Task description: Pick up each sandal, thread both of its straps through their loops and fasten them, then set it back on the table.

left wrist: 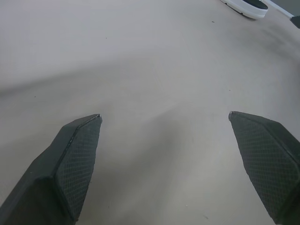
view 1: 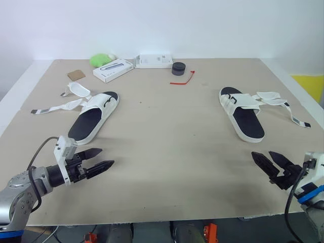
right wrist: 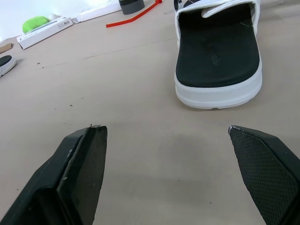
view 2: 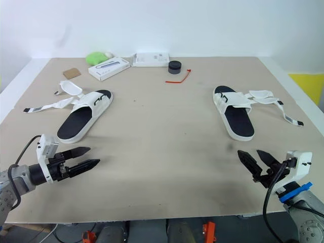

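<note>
Two sandals: left sandal (view 1: 93, 121) past left claw (view 1: 107, 156), right sandal (view 1: 242, 117) past right claw (view 1: 261, 153); farther off, two boxes (view 1: 113, 69) (view 1: 154, 61), one green lump (view 1: 101, 60), one black puck (view 1: 178, 68), one red strip (view 1: 183, 80), one brown card (view 1: 76, 74)

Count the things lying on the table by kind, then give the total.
Sandals: 2
White boxes: 2
Dark round puck: 1
Red strip: 1
Green lump: 1
Brown card: 1
Total: 8
</note>
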Available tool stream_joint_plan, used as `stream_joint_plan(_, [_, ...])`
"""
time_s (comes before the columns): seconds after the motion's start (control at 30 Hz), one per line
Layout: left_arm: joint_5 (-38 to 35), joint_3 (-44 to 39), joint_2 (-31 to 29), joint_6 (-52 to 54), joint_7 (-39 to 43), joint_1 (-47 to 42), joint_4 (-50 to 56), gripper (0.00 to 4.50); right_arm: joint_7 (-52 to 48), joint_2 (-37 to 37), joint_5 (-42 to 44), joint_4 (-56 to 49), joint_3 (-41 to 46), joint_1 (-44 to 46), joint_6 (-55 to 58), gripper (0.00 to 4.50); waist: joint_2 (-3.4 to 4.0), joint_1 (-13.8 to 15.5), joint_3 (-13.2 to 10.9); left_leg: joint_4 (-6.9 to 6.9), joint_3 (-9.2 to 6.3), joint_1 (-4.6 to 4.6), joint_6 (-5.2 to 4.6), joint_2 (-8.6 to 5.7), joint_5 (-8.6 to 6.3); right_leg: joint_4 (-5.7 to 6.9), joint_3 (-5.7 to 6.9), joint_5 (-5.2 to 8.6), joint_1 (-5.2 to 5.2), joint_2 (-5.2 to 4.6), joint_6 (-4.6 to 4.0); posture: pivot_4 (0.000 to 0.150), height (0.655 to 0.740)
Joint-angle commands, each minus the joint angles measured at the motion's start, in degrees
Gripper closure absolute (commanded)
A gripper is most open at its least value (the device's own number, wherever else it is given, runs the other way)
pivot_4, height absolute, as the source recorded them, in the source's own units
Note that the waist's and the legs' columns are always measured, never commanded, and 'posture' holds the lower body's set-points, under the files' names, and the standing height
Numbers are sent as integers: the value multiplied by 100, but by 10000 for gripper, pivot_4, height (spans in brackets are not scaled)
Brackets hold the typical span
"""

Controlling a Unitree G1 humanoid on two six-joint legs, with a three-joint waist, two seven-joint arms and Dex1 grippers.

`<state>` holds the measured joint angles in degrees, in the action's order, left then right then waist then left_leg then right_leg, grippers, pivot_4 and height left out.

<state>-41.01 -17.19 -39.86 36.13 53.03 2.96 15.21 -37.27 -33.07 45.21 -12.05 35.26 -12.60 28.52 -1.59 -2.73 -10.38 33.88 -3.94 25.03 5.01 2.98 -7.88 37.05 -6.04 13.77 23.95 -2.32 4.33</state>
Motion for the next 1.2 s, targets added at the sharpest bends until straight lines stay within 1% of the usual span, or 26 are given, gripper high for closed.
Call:
stream_joint_plan(0.03, [-25, -47, -34, -83, -3, -59, 114, 0, 17, -46, 3, -34, 49, 184, -89, 578, 0, 0, 0, 0, 0, 0, 0, 0, 0, 0, 0, 0, 0, 0, 0, 1500, 7400])
stream_joint_plan(0.23, [-6, 284, -45, -160, 176, -210, 380, 0, 111, -99, -113, 96, -107, 516, -16, 578, 4, 2, 2, 13, 3, -2, -1, 0, 1, 0, -4, -3, -7, 0, 2, 1500, 7400])
stream_joint_plan(0.33, [501, 859, -263, -453, 487, -390, 359, 0, 462, -115, -147, 101, -151, 756, 197, 578, 4, 13, 3, 14, 2, -2, -2, -2, 1, 1, -5, -4, -9, 1, 3, 1500, 7400])
stream_joint_plan(0.4, [524, 1173, -156, -612, 629, -760, 527, 0, 1046, -107, -391, 84, -229, 1204, 244, 578, 5, 6, 3, 16, 2, -2, -2, -3, 1, 1, -7, -4, -10, 1, 5, 1500, 7400])
stream_joint_plan(0.5, [410, 1381, 75, -800, 769, -1293, 620, 0, 1680, -132, -730, 133, -488, 1791, 431, 578, 5, 4, 3, 25, 4, 2, -3, -4, 2, 1, -13, -16, -8, 3, 15, 1500, 7400])
stream_joint_plan(0.63, [455, 1684, 355, -819, 781, -1814, 457, 0, 1983, -156, -1233, 466, -1012, 2408, 596, 578, 8, -6, 3, 31, 3, 0, -10, -3, 7, 1, -16, -29, -13, 11, 23, 1500, 7400])
stream_joint_plan(0.7, [537, 1867, 522, -889, 807, -2001, 359, 0, 2118, -90, -1525, 883, -1318, 2878, 579, 578, 9, -15, 3, 31, 3, -1, -11, -3, 7, 1, -19, -31, -15, 13, 25, 1500, 7400])
stream_joint_plan(0.87, [712, 2102, 814, -1068, 783, -2190, 168, 0, 2160, 150, -1992, 2146, -1663, 3811, 213, 578, 9, -11, 3, 32, 1, 1, -16, -4, 6, 1, -28, -34, -18, 21, 33, 1500, 7400])
stream_joint_plan(1.0, [820, 2174, 1026, -1202, 682, -2314, 35, 0, 2034, 265, -2427, 3489, -1924, 4539, -341, 578, 8, -12, 3, 34, 0, 2, -17, -5, 5, 0, -30, -35, -21, 21, 37, 1500, 7400])
stream_joint_plan(1.1, [859, 2147, 1140, -1241, 577, -2307, 22, 0, 1882, 335, -2648, 4260, -2051, 5003, -746, 578, 8, -33, 2, 50, 0, -2, -18, -5, 5, -2, -32, -45, -31, 23, 43, 1500, 7400])
stream_joint_plan(1.2, [870, 2122, 1191, -1261, 513, -2237, 36, 0, 1761, 405, -2881, 5107, -2163, 5522, -1216, 578, 7, -77, 2, 52, 0, -27, -20, -4, 6, -2, -33, -47, -54, 25, 42, 1500, 7400])
